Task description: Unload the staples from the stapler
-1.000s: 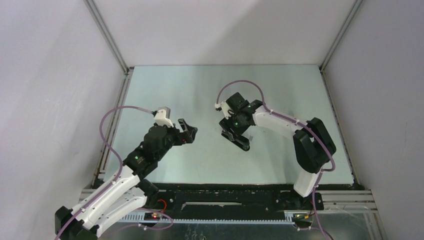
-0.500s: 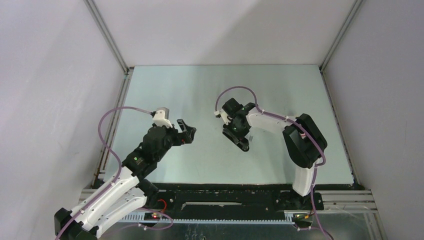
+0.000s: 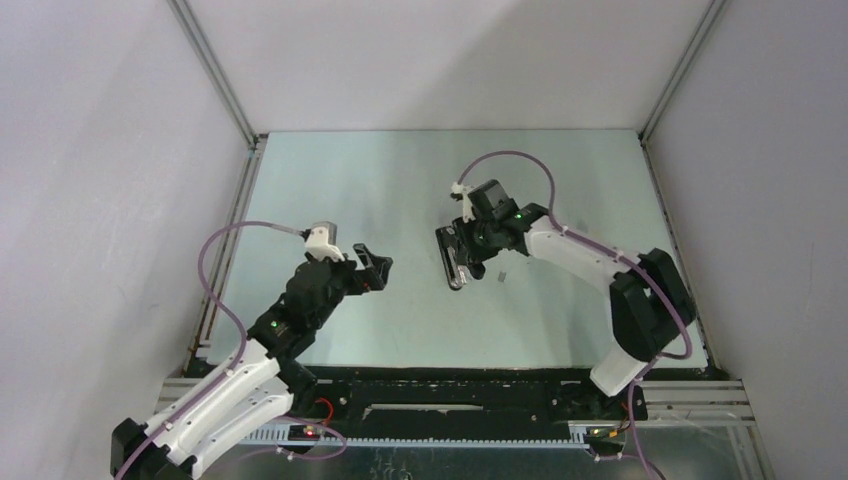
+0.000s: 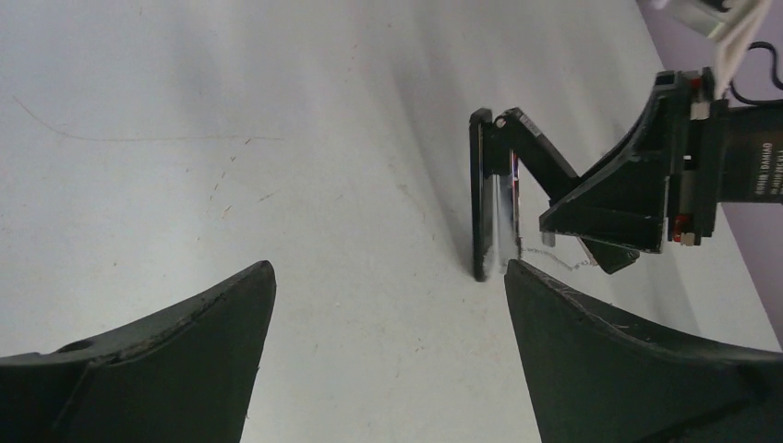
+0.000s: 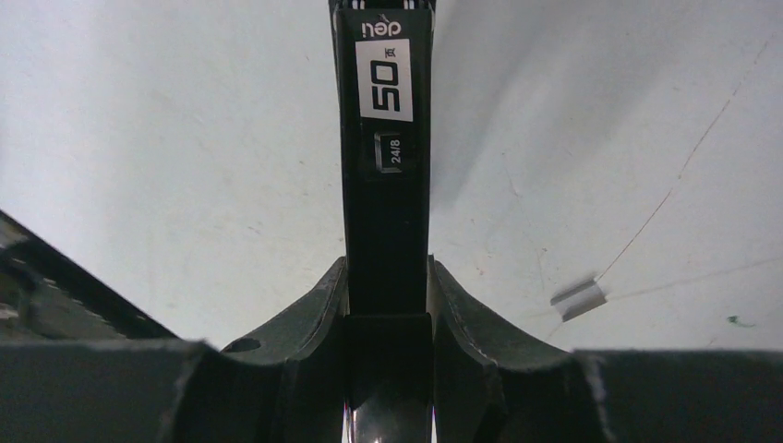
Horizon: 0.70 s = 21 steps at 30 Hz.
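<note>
The counter point(image 3: 350, 180) carries the work just off its centre, toward 3 o'clock. There my right tool point(image 5: 388, 281) pinches the stapler point(image 5: 385, 138) across its black body, which shows hinged apart in the left wrist view. My left tool point(image 4: 388, 277) hangs spread and holds nothing, at the stapler's 9 o'clock. A small silvery strip of staples point(image 5: 577, 297) lies loose at the stapler's 4 o'clock, so I judge some are out. A silvery line inside may mean more remain.
</note>
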### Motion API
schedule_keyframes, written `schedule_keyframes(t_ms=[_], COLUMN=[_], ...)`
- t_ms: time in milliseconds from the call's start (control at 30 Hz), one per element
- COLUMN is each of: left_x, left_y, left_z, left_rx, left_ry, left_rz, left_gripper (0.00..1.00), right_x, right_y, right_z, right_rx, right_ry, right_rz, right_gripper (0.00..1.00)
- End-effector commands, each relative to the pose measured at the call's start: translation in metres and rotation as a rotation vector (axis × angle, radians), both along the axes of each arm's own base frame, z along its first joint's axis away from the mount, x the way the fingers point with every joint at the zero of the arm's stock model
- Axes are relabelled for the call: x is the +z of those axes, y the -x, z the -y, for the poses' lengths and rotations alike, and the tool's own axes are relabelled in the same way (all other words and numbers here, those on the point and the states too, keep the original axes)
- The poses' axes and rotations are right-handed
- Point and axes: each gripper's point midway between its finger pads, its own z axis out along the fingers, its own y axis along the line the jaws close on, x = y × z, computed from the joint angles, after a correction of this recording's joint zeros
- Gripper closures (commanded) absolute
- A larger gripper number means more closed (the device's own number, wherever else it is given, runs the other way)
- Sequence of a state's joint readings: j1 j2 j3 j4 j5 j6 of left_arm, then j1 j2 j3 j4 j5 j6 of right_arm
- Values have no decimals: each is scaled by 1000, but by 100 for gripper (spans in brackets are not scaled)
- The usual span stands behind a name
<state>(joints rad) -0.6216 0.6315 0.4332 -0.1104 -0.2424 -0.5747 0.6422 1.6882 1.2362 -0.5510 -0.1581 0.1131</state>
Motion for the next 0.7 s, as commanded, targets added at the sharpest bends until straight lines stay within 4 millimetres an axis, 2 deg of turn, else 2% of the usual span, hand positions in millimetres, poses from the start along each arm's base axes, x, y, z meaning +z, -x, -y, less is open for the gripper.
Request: schedule_keyframes(t_ms=[0, 33, 167, 367, 500, 667], left_x=[3, 5, -7, -21, -16, -14], left_y=[-6, -8, -10, -7, 1, 9], left_z=[10, 15, 29, 54, 82, 110], left_rx=[-33, -47, -93, -177, -276, -372], left_ry=[15, 28, 11, -27, -37, -41], left_rz=[40, 51, 38, 84, 131, 149], left_gripper=[0, 0, 0, 2, 4, 9], right_x=[47, 49, 61, 79, 78, 79], right_y=[-11, -9, 5, 23, 35, 49], right_z=[-23, -25, -28, -15, -5, -1], right_rx=[-183, -196, -234, -249, -250, -207], right_ry=[-307, -348, -495, -672, -730, -765], right_rz=[37, 34, 23, -8, -38, -39], right_gripper=[100, 100, 100, 100, 100, 100])
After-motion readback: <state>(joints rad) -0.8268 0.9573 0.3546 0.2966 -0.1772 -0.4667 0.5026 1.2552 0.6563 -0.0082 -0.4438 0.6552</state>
